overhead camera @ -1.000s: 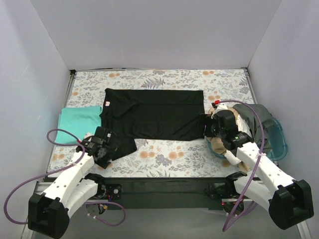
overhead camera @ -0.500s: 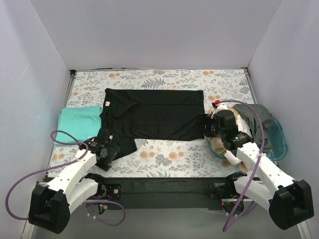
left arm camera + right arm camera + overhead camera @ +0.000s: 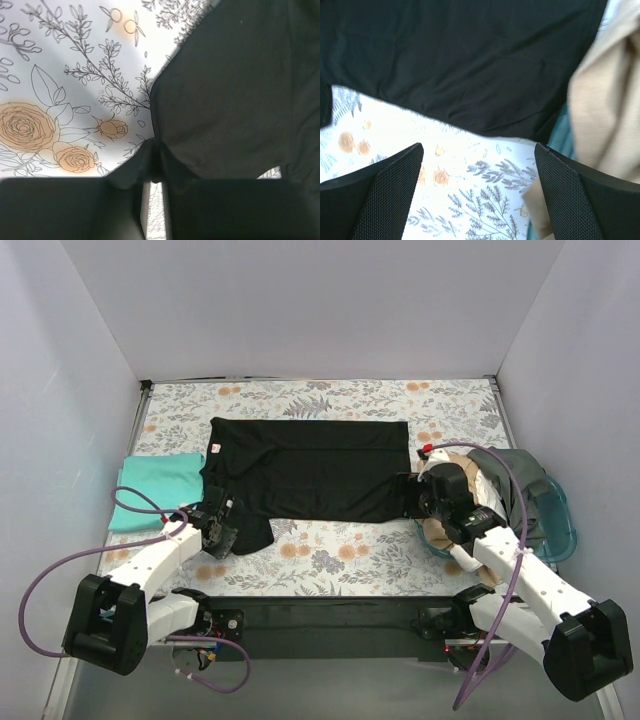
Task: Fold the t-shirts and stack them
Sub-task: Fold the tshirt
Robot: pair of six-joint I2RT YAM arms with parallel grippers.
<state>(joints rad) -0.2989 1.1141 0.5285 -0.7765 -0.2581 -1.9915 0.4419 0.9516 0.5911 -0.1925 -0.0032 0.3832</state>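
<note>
1. While the left gripper is pinching the near-left sleeve of the black short-sleeved cloth t-shirt, that shirt is lying spread on the floral-print tablecloth, neck end pointing left.
2. Left wrist view is showing the fingers clamped together on a bunched bit of the sleeve's edge, with cloth puckering into the gap.
3. Right gripper is hovering at the black t-shirt's near-right hem corner. Its fingers are standing wide apart and gripping nothing.
4. Step in hand, as I'm judging it, is folding that sleeve in over the shirt's body.
5. Doing it well is probably meaning these three things:
   - lifting only enough to clear the body;
   - carrying the sleeve toward the shirt's middle, so the crease is running straight along its side;
   - releasing only once it is lying flat.
6. Right gripper is likely needing to pin or take the hem corner, so the body isn't dragging or wrinkling.
7. Folded teal t-shirt is sitting just left of the black t-shirt. Translucent teal plastic basket is sitting just right of it, holding a tan shirt and a grey shirt.
8. Small red-white neck label is showing at the black t-shirt's left edge, but its writing is too small for reading. No other writing is showing.
</note>
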